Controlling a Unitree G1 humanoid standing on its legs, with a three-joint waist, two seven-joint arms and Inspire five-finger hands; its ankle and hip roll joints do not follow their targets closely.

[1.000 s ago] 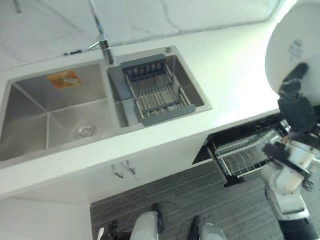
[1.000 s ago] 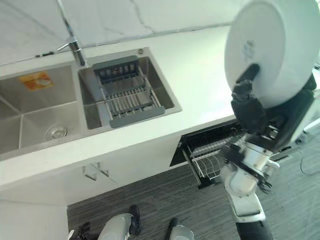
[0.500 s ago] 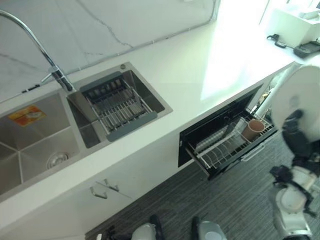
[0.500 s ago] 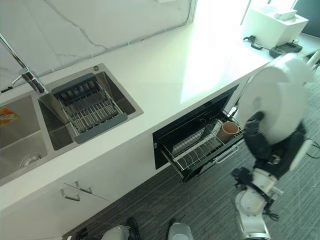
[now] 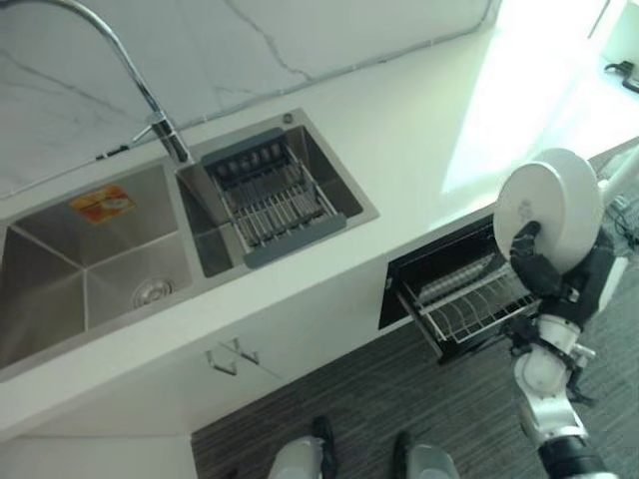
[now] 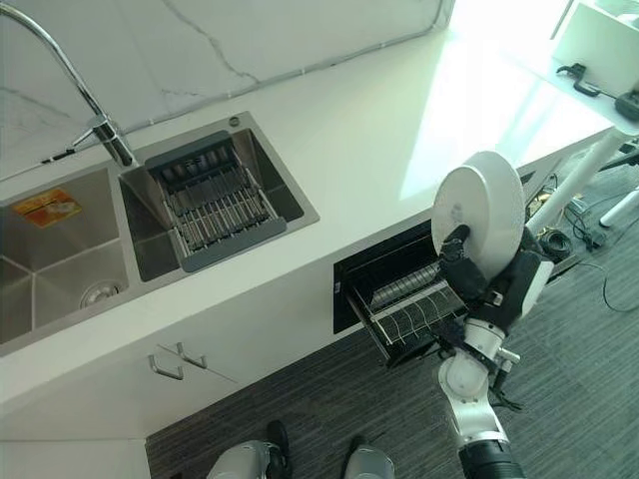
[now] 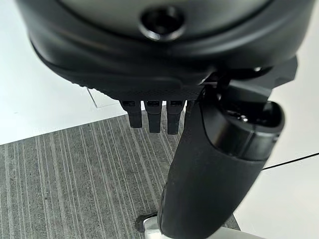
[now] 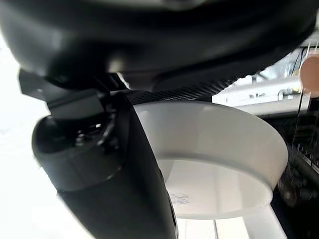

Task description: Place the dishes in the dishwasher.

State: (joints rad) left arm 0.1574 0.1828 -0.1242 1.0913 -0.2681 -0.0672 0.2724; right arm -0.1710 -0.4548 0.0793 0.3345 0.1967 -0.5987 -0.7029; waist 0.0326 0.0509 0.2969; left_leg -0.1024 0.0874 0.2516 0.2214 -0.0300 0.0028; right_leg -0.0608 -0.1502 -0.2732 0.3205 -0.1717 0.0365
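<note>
Your white countertop [image 6: 339,130] carries a double sink [image 6: 60,261] with a grey rack [image 6: 210,205] across its right basin.

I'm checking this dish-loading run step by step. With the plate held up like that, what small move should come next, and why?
Probably lower the white plate, pinched on edge in the right hand, toward the pulled-out dishwasher rack. The plate hangs above the rack's outer end, not yet between its wires, and the rack is open below it.
</note>
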